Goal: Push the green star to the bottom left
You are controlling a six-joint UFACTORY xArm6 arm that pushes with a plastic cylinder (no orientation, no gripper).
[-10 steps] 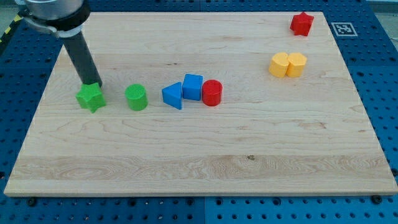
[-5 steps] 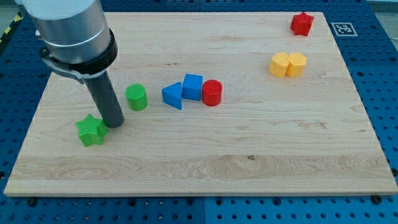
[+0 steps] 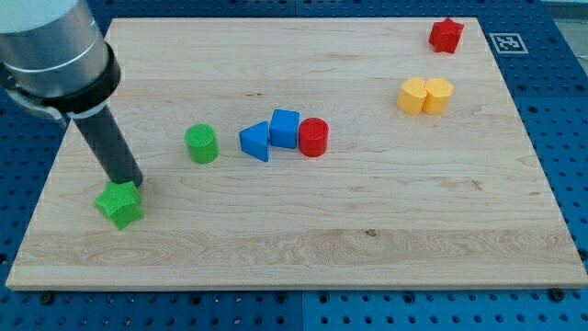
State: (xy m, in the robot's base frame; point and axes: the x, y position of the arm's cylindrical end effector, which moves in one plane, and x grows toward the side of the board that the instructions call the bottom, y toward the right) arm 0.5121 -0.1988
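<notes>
The green star (image 3: 120, 204) lies on the wooden board (image 3: 367, 230) near the view's left edge, in the lower left part. My tip (image 3: 131, 182) rests just above the star, touching its upper right side. The dark rod slants up and left to the grey arm body at the view's top left.
A green cylinder (image 3: 201, 144) stands right of and above the star. A blue triangle (image 3: 255, 141), a blue cube (image 3: 285, 128) and a red cylinder (image 3: 313, 137) cluster near the middle. Two yellow blocks (image 3: 425, 95) and a red star (image 3: 446, 35) sit at top right.
The green star has slid down and to the left, from beside the green cylinder toward the lower left. My tip followed it, ending on its upper right side.
</notes>
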